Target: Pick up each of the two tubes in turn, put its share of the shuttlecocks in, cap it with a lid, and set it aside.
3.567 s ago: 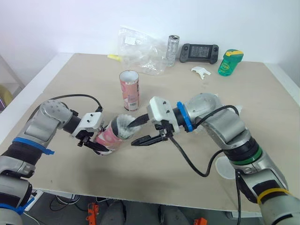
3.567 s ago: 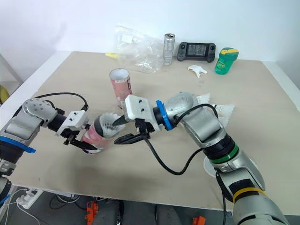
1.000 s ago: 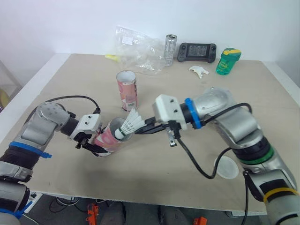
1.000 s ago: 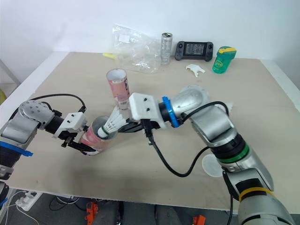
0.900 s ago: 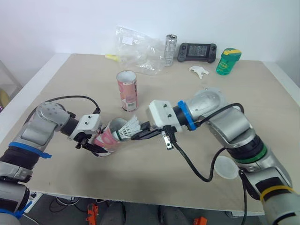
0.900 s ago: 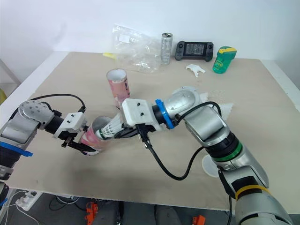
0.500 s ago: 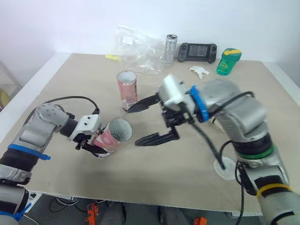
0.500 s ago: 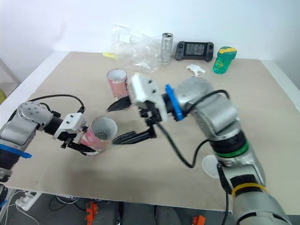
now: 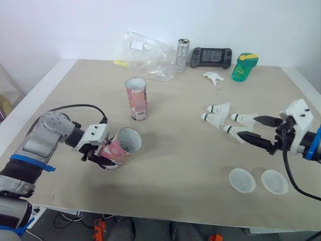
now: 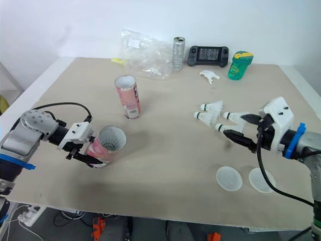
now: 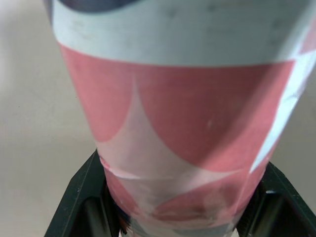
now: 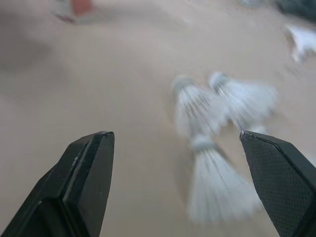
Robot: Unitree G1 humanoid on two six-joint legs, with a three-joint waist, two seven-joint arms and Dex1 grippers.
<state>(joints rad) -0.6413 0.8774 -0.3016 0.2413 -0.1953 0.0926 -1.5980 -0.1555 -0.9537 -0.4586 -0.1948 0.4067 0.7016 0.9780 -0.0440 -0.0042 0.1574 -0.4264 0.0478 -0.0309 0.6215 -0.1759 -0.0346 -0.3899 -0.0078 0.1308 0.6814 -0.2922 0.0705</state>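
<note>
My left gripper (image 9: 99, 152) is shut on a pink-and-white tube (image 9: 121, 147), holding it tilted low over the table with its open mouth facing right. White feathers show inside the mouth (image 10: 111, 140). A second pink tube (image 9: 137, 97) stands upright farther back. Several shuttlecocks (image 9: 216, 113) lie on the table at the right. My right gripper (image 9: 247, 126) hovers open just right of them, one shuttlecock (image 12: 217, 195) lying between its fingers (image 12: 89, 173) in the wrist view. Two round translucent lids (image 9: 242, 180) (image 9: 275, 182) lie near the front edge.
Along the back stand a crumpled plastic bag (image 9: 145, 52), a slim can (image 9: 183, 54), a game controller (image 9: 213, 55), a green bottle (image 9: 245, 67) and a small white piece (image 9: 213, 77). The table's front edge (image 9: 150, 213) runs close below the lids.
My right gripper pushed a shuttlecock into the held tube, opened, and swung far to the right to the loose shuttlecocks. The left gripper and its tube have stayed put.
</note>
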